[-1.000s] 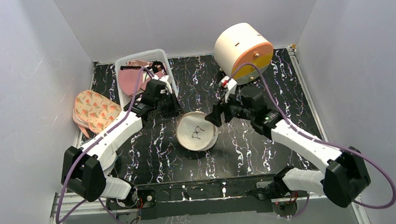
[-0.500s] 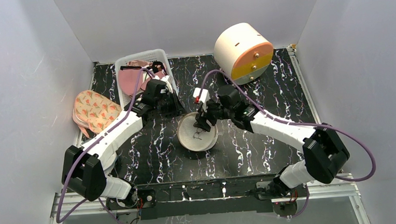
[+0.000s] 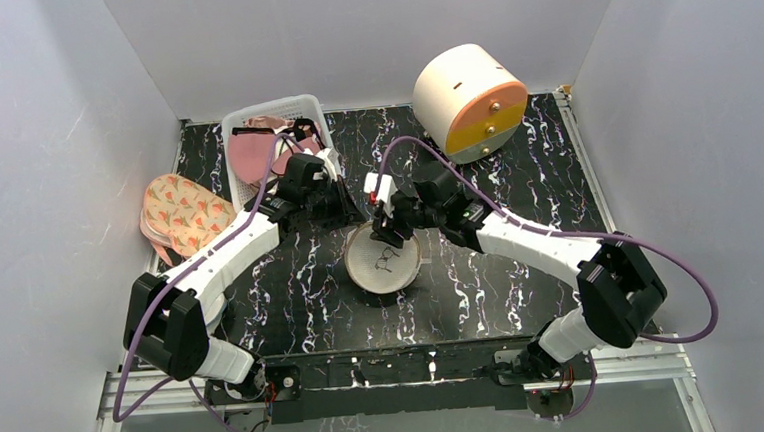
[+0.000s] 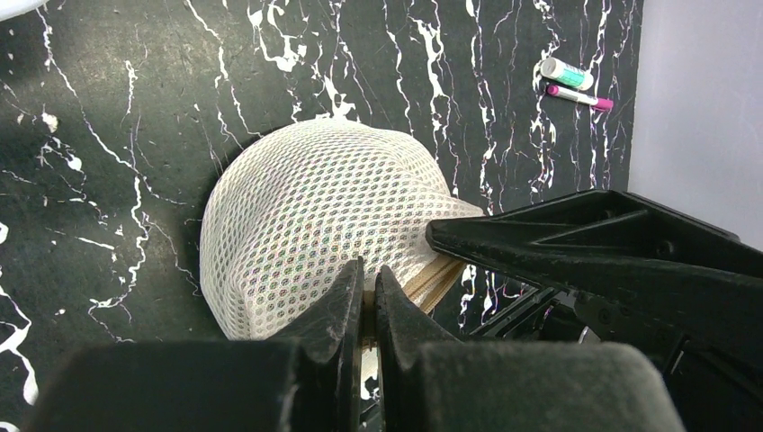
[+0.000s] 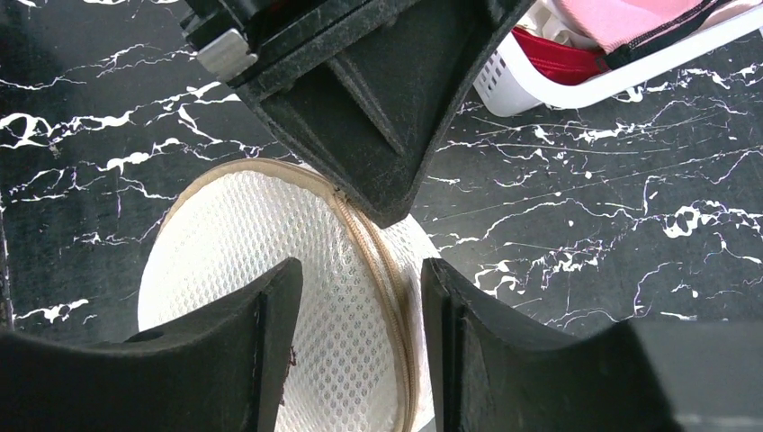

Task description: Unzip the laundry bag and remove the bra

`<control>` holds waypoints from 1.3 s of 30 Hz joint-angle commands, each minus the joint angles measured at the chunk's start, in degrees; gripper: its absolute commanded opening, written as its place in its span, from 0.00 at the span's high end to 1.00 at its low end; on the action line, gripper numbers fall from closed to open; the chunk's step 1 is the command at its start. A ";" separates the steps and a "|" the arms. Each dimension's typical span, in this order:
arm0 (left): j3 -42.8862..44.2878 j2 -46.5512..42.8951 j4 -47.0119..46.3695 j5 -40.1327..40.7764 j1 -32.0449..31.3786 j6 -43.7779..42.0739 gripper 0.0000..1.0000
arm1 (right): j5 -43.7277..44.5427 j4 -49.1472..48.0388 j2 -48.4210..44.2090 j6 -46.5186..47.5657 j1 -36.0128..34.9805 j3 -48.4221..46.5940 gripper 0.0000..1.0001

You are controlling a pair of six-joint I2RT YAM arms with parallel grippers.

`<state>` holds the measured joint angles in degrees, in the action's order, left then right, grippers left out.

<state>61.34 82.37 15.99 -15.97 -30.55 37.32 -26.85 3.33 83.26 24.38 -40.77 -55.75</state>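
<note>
The laundry bag (image 3: 383,259) is a round white mesh pouch with a tan zipper (image 5: 373,256) round its rim, lying mid-table. My left gripper (image 3: 354,218) sits at its far left edge; in the left wrist view its jaws (image 4: 369,270) are pinched on a tan bit of the zipper edge of the bag (image 4: 315,207). My right gripper (image 3: 387,232) is open, and in the right wrist view (image 5: 360,270) it straddles the zipper seam on the bag (image 5: 234,243) without touching it. The bra is hidden inside the bag.
A white basket (image 3: 263,133) with pink garments stands at the back left. A floral fabric item (image 3: 182,213) lies at the left wall. A cream and orange drum (image 3: 469,100) stands at the back right. Two markers (image 4: 567,74) lie near the wall.
My right arm has swung in from the right and now hovers over the bag's far rim. My left gripper has shifted slightly right along that rim.
</note>
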 commanded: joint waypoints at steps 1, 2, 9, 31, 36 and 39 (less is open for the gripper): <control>-0.46 -0.98 -0.78 -2.32 -0.16 0.21 1.00 | -0.06 -2.25 0.75 -0.20 -0.23 -3.01 0.53; -0.58 -1.02 -0.85 -2.53 -0.20 0.21 1.00 | 0.25 -2.71 1.02 -0.67 -0.25 -3.05 0.55; -1.48 -1.76 -1.19 -2.49 -0.19 0.12 1.00 | 1.21 -3.63 2.29 -4.11 -0.44 -3.92 0.64; -2.04 -9.74 4.06 9.38 -0.04 2.76 1.00 | 45.58 -9.38 -31.04 -76.64 5.80 31.98 0.97; -1.39 -8.71 3.42 6.21 -0.03 2.32 1.00 | 41.69 -6.85 -28.40 -56.83 5.80 25.46 0.49; -0.88 -8.11 3.35 4.78 -0.04 1.72 1.00 | 33.52 -6.01 -26.68 -40.53 5.81 20.87 0.33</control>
<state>59.92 76.01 18.28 -9.78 -30.94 40.49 12.05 -3.25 55.33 -37.23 -34.96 -27.07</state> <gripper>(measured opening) 0.033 0.600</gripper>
